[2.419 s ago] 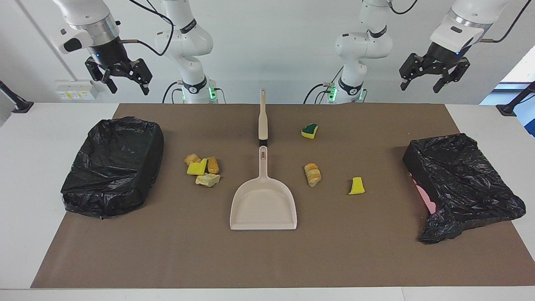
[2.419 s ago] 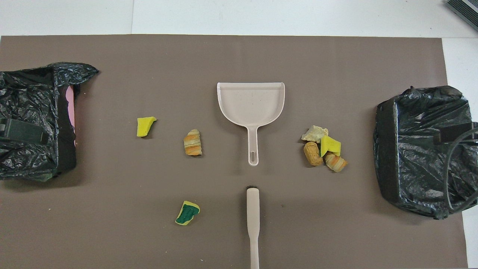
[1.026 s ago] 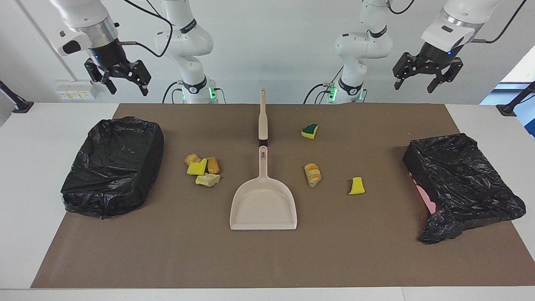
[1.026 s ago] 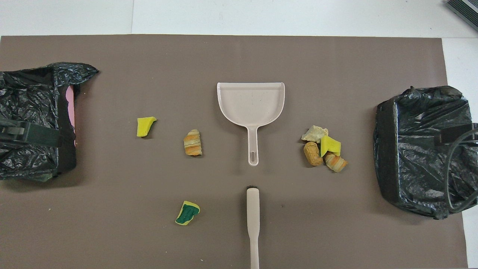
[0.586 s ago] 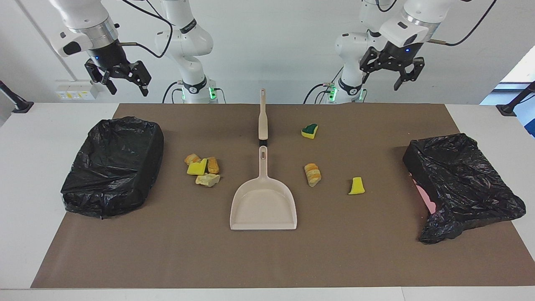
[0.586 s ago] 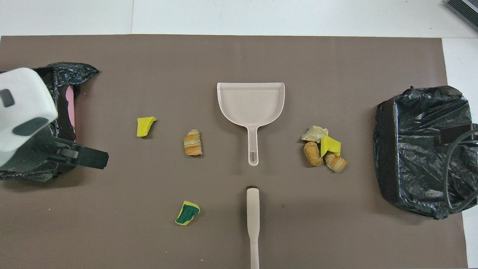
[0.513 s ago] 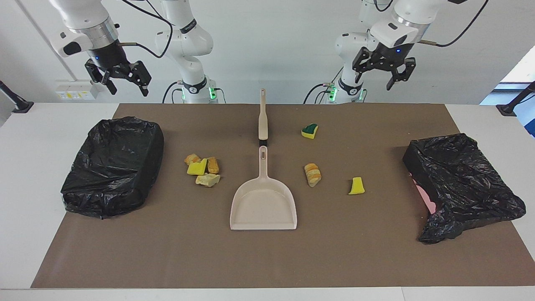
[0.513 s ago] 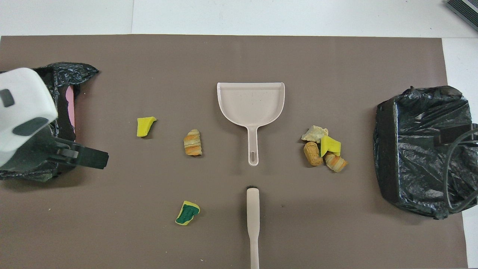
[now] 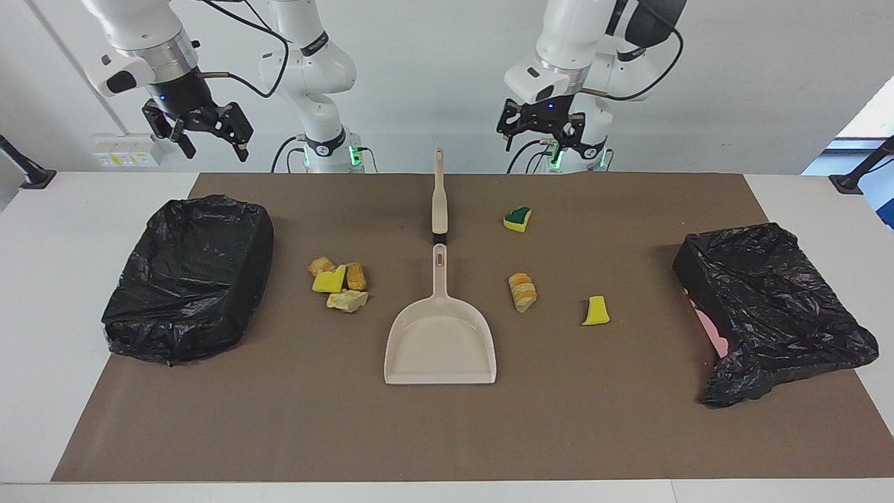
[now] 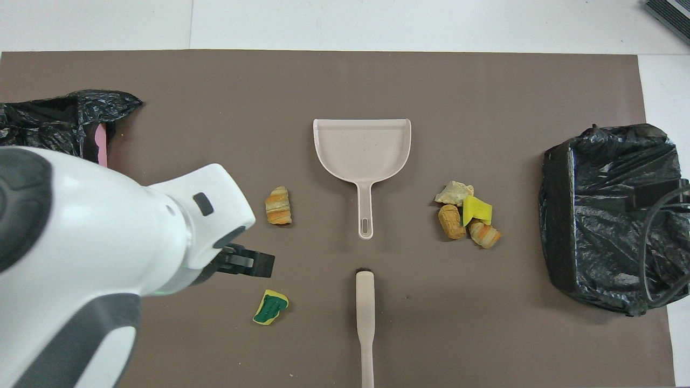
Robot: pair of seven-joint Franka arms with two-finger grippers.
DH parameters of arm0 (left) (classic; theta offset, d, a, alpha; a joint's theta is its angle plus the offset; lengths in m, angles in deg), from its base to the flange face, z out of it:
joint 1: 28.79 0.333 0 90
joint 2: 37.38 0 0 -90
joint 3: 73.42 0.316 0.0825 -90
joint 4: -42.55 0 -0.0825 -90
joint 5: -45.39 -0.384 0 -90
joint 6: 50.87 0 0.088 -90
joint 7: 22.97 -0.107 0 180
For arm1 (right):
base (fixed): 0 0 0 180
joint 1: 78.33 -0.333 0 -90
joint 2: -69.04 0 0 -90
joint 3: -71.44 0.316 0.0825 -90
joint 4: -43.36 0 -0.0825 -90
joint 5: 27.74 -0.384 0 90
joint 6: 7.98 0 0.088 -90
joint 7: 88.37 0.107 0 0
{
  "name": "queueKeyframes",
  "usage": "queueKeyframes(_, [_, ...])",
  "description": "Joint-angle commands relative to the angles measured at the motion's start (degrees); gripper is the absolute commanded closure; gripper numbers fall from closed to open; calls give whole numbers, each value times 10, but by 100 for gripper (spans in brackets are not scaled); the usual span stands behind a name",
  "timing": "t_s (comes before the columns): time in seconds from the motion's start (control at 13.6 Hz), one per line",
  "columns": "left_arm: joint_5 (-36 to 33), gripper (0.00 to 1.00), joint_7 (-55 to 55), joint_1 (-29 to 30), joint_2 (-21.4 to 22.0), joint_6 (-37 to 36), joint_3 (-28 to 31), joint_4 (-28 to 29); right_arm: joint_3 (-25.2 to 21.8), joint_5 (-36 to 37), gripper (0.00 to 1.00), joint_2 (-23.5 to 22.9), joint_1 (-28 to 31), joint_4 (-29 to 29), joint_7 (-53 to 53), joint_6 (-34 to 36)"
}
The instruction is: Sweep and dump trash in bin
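- Brown-matted tabletop [image 9: 628, 433]: brush [image 9: 438, 192] lies handle toward the robots.
- Left claw [image 9: 541, 136], fingers apart, hangs nearest it.
- Right claw [image 9: 202, 136] waits, likewise apart.

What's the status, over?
Left gripper open, high near the brush. Right gripper open, waiting. Trash unswept; dustpan empty. Nothing blocking.

You see a beige dustpan [image 9: 440, 342] on a brown mat [image 9: 447, 433], a beige hand brush [image 9: 438, 192] just beside its handle, yellow and orange-tan striped trash [image 9: 339, 283] near it, one green-faced yellow chunk [image 9: 517, 219], black bin bags [image 9: 188, 279], white arms with black grippers.
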Motion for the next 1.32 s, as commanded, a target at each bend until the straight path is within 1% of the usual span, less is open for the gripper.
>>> queueKeyframes(0.0, [8,0,45,-50,22,64,10,70,1,2,0,14,6,15,-18,3])
queueKeyframes(0.22, [8,0,93,-108,14,113,10,114,0,2,0,14,5,16,-18,3])
queueKeyframes(0.37, [8,0,140,-156,9,176,10,166,2,3,0,9,2,16,-9,1])
queueKeyframes(0.51, [8,0,186,-202,-38,226,11,182,5,-3,0,-10,-3,15,-21,-46])
queueKeyframes(0.66, [7,0,228,-218,-57,246,10,196,13,-16,0,-44,-24,15,-16,-95])
queueKeyframes(0.73, [8,0,231,-224,-56,249,11,209,14,-15,0,-52,-41,14,-11,-111])
queueKeyframes(0.81, [7,0,231,-226,-54,252,10,220,14,-14,0,-66,-44,13,-9,-119])
queueKeyframes(1.03, [8,0,233,-253,-57,284,10,246,15,-18,0,-131,-61,4,2,-161])
queueKeyframes(1.17, [8,0,239,-271,-53,298,9,264,15,-13,0,-170,-94,-17,76,-162])
queueKeyframes(1.25, [8,0,267,-281,-58,301,8,268,15,-13,0,-194,-115,-36,119,-163])
